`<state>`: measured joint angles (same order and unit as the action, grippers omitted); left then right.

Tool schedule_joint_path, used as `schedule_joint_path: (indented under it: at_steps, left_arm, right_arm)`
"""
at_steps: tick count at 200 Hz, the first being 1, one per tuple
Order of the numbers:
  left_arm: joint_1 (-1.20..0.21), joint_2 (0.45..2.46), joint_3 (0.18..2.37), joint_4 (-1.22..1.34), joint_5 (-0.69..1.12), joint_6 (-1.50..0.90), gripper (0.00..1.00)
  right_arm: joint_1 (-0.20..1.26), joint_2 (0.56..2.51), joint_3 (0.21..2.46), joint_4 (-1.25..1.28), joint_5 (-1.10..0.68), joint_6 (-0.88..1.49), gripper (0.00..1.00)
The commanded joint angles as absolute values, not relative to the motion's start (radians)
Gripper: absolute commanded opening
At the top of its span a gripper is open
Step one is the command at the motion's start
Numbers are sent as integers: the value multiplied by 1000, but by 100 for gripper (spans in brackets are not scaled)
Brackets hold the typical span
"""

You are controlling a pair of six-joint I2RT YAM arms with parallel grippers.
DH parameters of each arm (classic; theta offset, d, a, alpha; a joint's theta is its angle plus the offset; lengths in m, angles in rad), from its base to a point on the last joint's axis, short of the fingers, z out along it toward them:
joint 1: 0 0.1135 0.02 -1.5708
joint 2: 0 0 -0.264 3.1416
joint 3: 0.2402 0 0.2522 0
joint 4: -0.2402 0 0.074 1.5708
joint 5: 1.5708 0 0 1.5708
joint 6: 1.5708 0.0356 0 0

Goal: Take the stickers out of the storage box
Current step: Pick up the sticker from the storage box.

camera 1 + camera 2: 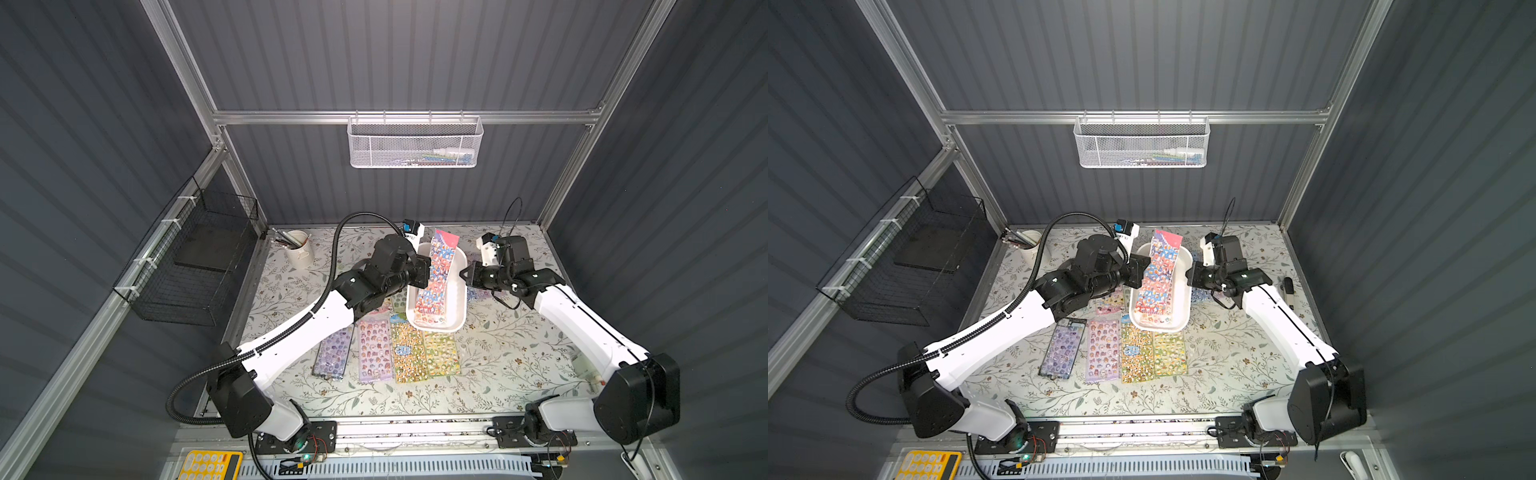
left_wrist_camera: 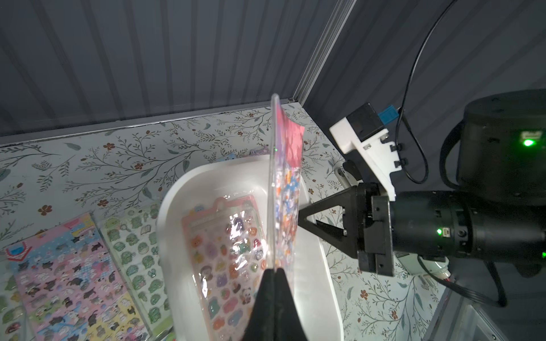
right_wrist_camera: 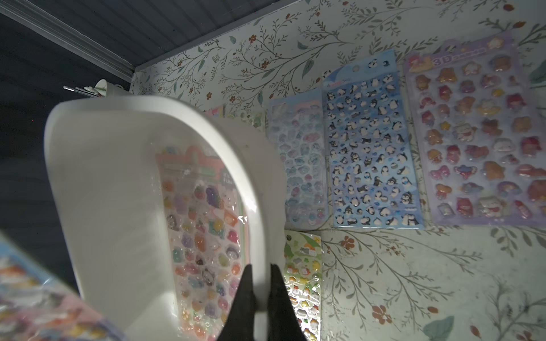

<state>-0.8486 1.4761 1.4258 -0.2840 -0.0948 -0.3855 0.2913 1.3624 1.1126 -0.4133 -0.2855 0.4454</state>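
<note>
The white storage box is held up in the air over mid-table. My left gripper is shut on the long edge of one sheet of stickers, held lifted and tilted over the box, edge-on in the left wrist view. My right gripper is shut on the box's right wall, one finger inside and one outside. A pink sticker sheet lies flat in the box. Several sheets lie on the table in front of the box, with more to its right.
A white cup of pencils stands at the back left. A white mesh basket hangs on the back rail and a black wire basket on the left wall. A yellow calculator lies by the front edge.
</note>
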Motion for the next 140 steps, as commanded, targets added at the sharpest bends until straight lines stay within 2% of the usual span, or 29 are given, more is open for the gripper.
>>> schedule_joint_path:
  at_steps: [1,69,101,140]
  left_arm:
    - [-827,1421,1456,-370,-122,-402,0]
    - [-764,1246,1474,-596,-259,-416,0]
    - [-747,1124,1393,-662,-371,-488,0]
    - [-741,1078,1262,-632,-301,-560,0]
  right_arm:
    - [281,1365,1138,-421,-305,449,0]
    - [211,1334,1172,-464,-326,472,0]
    - [123,1298,1168,-455,-430,509,0]
    - [46,1260,1186,-460,-498,531,0]
